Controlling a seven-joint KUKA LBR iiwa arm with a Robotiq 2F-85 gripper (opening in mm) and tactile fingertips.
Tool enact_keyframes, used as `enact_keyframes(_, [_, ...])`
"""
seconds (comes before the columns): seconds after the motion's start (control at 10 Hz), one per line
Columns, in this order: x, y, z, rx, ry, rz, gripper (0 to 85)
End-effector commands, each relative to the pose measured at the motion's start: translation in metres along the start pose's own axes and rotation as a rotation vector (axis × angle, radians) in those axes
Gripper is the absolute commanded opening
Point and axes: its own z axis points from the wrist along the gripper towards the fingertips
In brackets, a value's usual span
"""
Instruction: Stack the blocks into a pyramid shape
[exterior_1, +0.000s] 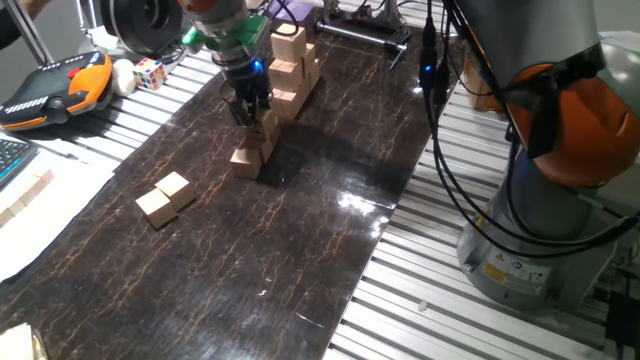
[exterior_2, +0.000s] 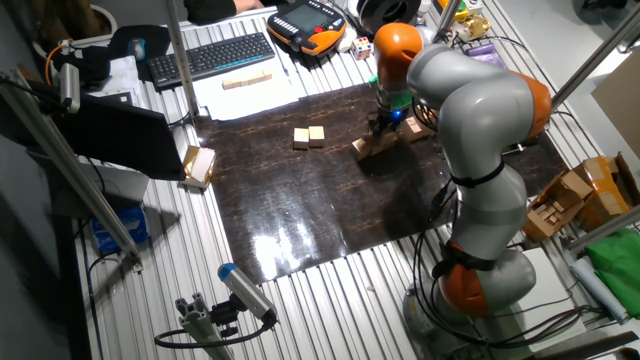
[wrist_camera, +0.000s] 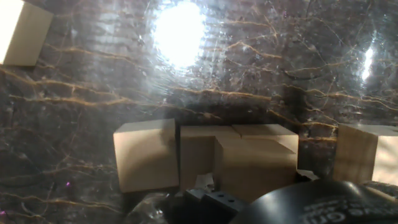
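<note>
A small pile of tan blocks (exterior_1: 248, 160) lies in a row mid-mat, with one cube (exterior_1: 269, 124) raised at its far end. My gripper (exterior_1: 250, 110) points down right against that raised cube. Whether the fingers clasp it is unclear. The hand view shows three low cubes (wrist_camera: 146, 155) side by side and the higher cube (wrist_camera: 258, 162) just above my dark fingers (wrist_camera: 205, 198). Two loose blocks (exterior_1: 165, 197) sit together to the front left and also show in the other fixed view (exterior_2: 308, 137). The pile (exterior_2: 368, 148) and gripper (exterior_2: 386, 124) show there too.
A taller tower of similar cubes (exterior_1: 293, 62) stands just behind the pile. A multicoloured puzzle cube (exterior_1: 150, 72) and an orange teach pendant (exterior_1: 55, 90) lie off the mat's far left. Cables (exterior_1: 440, 120) hang on the right. A keyboard (exterior_2: 215, 55) lies past the mat.
</note>
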Motion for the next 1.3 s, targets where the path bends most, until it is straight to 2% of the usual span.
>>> enact_keyframes(0.0, [0.0, 0.0, -0.001, -0.001, 0.004, 0.0, 66.0])
enact_keyframes(0.1, [0.0, 0.0, -0.004, -0.003, 0.014, 0.006, 70.0])
enact_keyframes(0.3, [-0.001, 0.003, -0.016, 0.001, 0.031, 0.024, 72.0])
enact_keyframes(0.4, [-0.004, 0.011, -0.021, -0.007, 0.031, 0.05, 72.3])
enact_keyframes(0.7, [-0.017, 0.052, -0.045, -0.011, 0.043, 0.169, 73.7])
enact_keyframes(0.8, [-0.019, 0.068, -0.048, -0.015, 0.033, 0.214, 73.7])
enact_keyframes(0.9, [-0.022, 0.078, -0.049, -0.019, 0.03, 0.244, 73.7])
enact_keyframes(1.0, [-0.025, 0.086, -0.049, -0.044, 0.037, 0.288, 73.3])
enact_keyframes(1.1, [-0.026, 0.095, -0.046, -0.054, 0.027, 0.316, 72.3])
enact_keyframes(1.2, [-0.026, 0.105, -0.042, -0.049, 0.014, 0.342, 72.3])
